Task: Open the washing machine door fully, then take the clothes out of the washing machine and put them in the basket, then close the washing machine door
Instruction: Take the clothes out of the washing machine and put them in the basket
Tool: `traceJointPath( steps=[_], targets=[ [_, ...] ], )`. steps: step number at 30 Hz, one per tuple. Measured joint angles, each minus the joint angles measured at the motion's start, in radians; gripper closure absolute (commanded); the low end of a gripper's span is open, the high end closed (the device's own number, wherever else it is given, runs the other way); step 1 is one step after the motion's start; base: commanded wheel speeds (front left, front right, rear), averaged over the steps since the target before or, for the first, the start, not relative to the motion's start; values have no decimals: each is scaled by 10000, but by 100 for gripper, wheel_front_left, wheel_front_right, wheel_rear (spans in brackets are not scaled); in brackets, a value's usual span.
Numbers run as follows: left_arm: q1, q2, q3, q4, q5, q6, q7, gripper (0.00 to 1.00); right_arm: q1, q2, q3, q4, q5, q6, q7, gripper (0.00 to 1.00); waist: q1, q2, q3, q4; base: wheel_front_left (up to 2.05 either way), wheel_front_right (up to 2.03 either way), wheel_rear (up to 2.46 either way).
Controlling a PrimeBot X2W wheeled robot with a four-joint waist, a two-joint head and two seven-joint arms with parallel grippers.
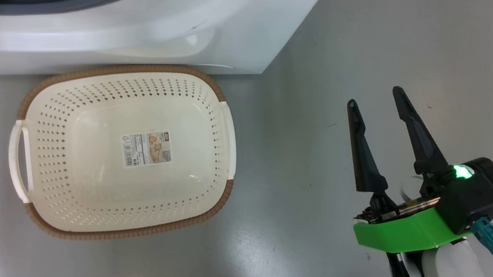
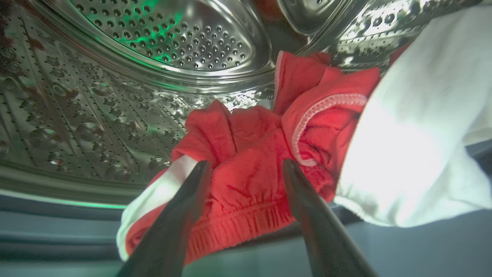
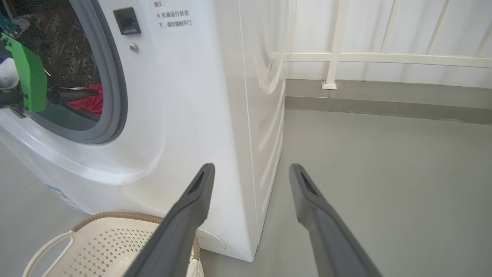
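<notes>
Unloading step. Left gripper [image 2: 246,163] reaches into the washing machine [image 1: 225,18], fingers apart, straddling the clothes [image 2: 326,127] at the drum's near lip; contact seemingly not made. Right gripper [image 1: 376,97] is apart, idle, far right. Basket [image 1: 139,69] sits empty below the opening. Next: pinch red fabric, lift out.

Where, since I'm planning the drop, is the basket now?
In the head view the basket lies on the floor at lower left, just in front of the washing machine, with the right gripper off to its right.
</notes>
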Motion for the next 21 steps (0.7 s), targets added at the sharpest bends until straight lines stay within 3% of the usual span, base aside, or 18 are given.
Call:
traceJointPath(
  steps=[13, 14, 15, 16, 17, 21],
  targets=[
    [-454, 322, -702, 1043, 562, 261, 899, 0, -35, -2, 324, 96, 207, 0, 0, 0, 0, 0, 165, -242, 0, 0, 0],
    [-500, 320, -763, 1049, 581, 318, 907, 41, -43, -2, 324, 98, 209, 0, 0, 0, 0, 0, 184, -251, 0, 0, 0],
    [-528, 320, -807, 1064, 583, 339, 924, 41, -48, -2, 324, 107, 209, 0, 0, 0, 0, 0, 199, -259, 0, 0, 0],
    [-538, 320, -842, 1085, 587, 341, 922, 65, -48, -2, 326, 121, 209, 0, 0, 0, 0, 0, 208, -264, 0, 0, 0],
    [-547, 320, -876, 1104, 625, 341, 920, 100, -49, -2, 332, 127, 211, 0, 0, 0, 0, 0, 216, -269, 0, 0, 0],
    [-616, 353, -980, 1097, 654, 476, 527, 100, -51, -2, 368, 146, 244, 0, 0, 0, 0, 0, 246, -273, 0, 0, 0]
  ],
)
